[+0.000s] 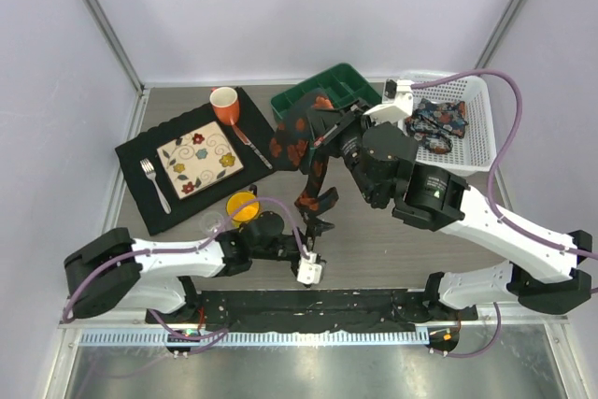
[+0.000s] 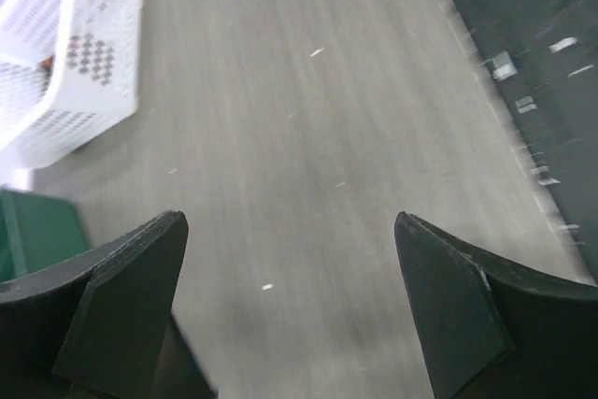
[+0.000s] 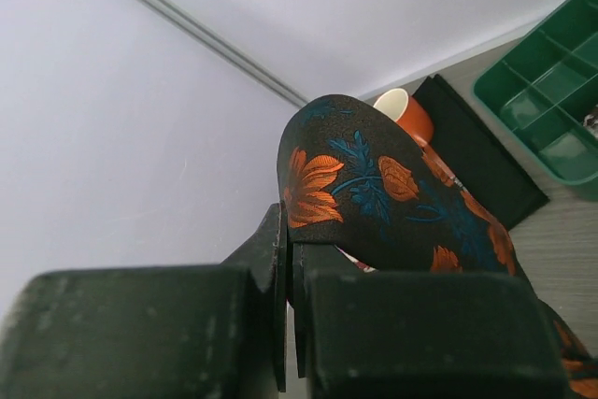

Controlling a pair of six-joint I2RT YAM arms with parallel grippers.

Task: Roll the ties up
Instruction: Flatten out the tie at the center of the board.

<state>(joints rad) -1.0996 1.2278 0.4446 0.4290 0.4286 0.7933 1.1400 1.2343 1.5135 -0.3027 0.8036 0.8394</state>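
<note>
My right gripper (image 1: 322,133) is shut on a dark tie (image 1: 297,137) with orange flowers and holds it up above the table's middle. The tie's lower part hangs down to about (image 1: 313,201). In the right wrist view the tie (image 3: 374,184) folds over the closed fingertips (image 3: 291,231). My left gripper (image 1: 318,223) sits low just below the tie's hanging end. It is open and empty, and in the left wrist view (image 2: 290,231) only bare table shows between its fingers. A second tie (image 1: 439,123), bundled with a multicoloured print, lies in the white basket (image 1: 472,151).
A black placemat (image 1: 140,151) at the left carries a floral plate (image 1: 198,161), a fork (image 1: 154,184), a knife and an orange mug (image 1: 224,105). A green divided tray (image 1: 350,86) stands at the back. A yellow cup (image 1: 243,206) and a clear cup (image 1: 213,222) stand near my left arm.
</note>
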